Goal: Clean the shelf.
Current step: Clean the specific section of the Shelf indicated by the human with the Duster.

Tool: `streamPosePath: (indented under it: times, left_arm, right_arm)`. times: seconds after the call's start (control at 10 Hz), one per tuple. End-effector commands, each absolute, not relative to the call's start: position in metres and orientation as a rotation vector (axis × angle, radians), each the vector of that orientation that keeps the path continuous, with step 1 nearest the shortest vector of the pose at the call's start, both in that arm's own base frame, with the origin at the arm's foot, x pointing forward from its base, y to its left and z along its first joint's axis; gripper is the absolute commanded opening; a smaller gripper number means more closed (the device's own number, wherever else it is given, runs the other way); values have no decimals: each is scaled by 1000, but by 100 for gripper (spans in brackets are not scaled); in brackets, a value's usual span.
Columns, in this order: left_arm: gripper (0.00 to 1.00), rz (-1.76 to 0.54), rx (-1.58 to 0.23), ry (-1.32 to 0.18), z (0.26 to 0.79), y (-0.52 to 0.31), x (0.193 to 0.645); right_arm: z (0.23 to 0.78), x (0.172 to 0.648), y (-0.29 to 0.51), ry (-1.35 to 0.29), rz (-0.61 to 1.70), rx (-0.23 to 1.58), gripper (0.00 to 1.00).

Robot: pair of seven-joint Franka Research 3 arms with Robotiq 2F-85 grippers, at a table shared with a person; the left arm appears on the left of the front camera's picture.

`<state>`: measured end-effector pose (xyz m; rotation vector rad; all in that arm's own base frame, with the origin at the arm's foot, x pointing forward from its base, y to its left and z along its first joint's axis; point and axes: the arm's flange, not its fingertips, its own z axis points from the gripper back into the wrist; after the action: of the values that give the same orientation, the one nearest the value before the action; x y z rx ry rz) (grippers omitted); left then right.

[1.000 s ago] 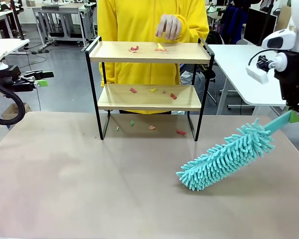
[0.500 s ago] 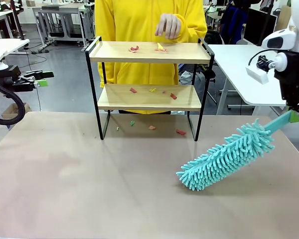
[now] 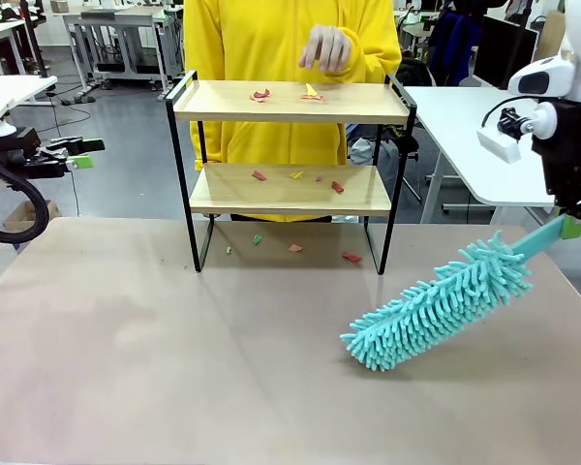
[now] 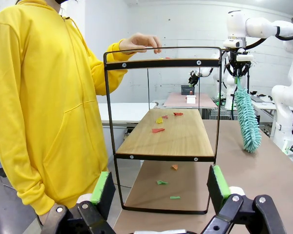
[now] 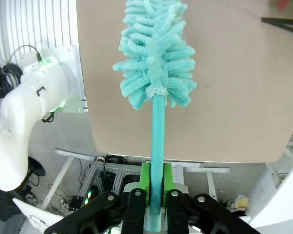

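Pale brown and bare over most of its top, the desk carries the small two-tier shelf of light wooden boards in a thin black metal frame, standing upright near the far edge, about midway between the arms. Small red, yellow and green paper scraps lie on it: a few on the top board, a few on the lower board, and more on the desk under and just before it. Looped black rails rise at both short ends of the top board, while the long front side is open. Right behind the shelf stands a person in a bright yellow hooded top, whose hand hovers above the far side of the top board, fingers pointing down, not touching it. To the right front of the shelf, well apart from it, a turquoise fluffy duster slants down over the desk; whether its tip touches the surface cannot be told. The right gripper is pinching the duster's slim turquoise handle between its green pads, near the desk's right edge. The left gripper hangs off the desk's left side with its fingers spread wide and nothing between them, looking along the shelf's length. A white desk stands farther back on the right.
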<state>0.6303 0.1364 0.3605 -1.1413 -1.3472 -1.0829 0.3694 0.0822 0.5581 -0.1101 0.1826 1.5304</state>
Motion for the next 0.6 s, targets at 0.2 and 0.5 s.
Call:
streamPosePath:
  times: [0.2, 0.5]
  left_arm:
    - [100, -1093, -1138, -1357, 363, 136, 629]
    - [100, -1093, -1138, -1357, 363, 136, 629]
  right_arm:
    - [606, 349, 140, -65, 1366, -16, 13]
    - [644, 313, 200, -289, 1276, 57, 13]
